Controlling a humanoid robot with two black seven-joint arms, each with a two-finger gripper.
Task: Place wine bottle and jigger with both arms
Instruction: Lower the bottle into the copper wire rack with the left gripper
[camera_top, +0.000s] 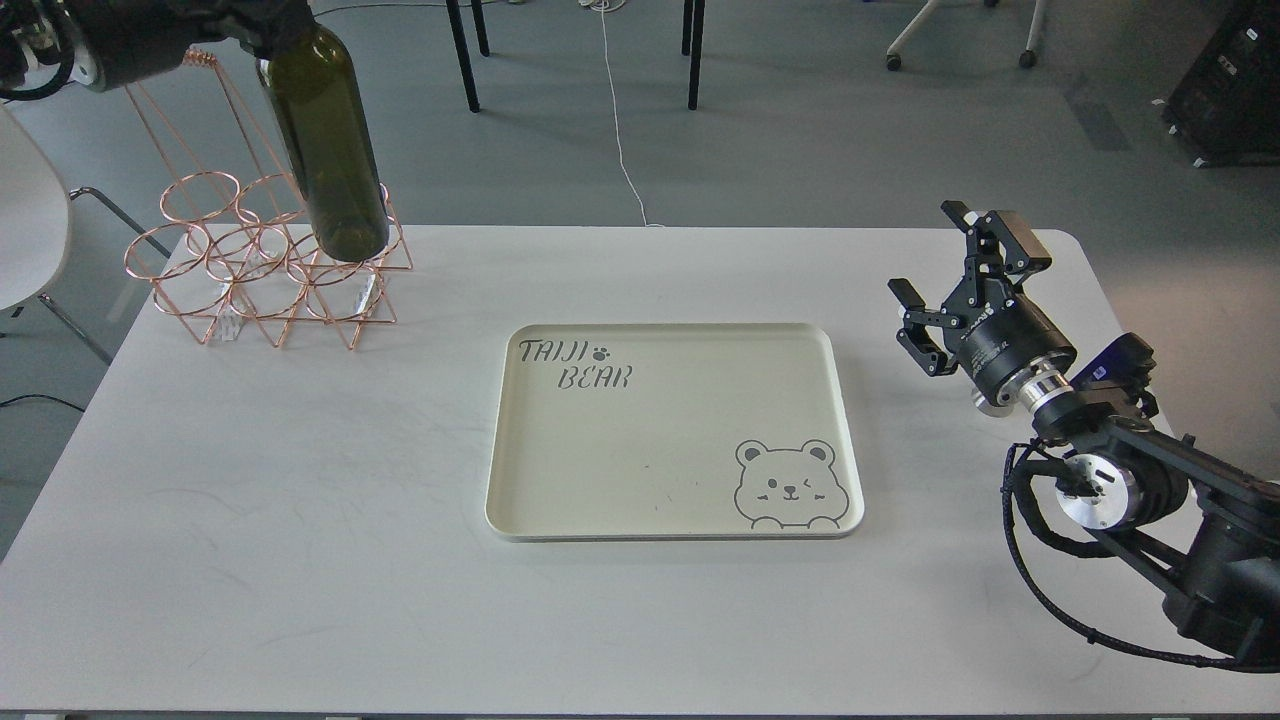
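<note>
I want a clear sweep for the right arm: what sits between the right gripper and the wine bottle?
In the head view, the cream tray lies between the right gripper and the wine bottle; otherwise bare white table.

Wine bottle (330, 140) neck, left tool cut off by top edge.

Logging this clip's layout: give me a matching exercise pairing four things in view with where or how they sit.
Things:
1. wine bottle
2. tray
3. right tool
4. wire rack

Places or states:
A. open, holding nothing, above the table's right side
B. far left corner of the table, copper-coloured
C. table centre, nothing in it, bear drawing in one corner
D. held tilted at its neck by the left arm, above the rack

Pairs: 1-D, 2-C, 3-A, 4-B
</note>
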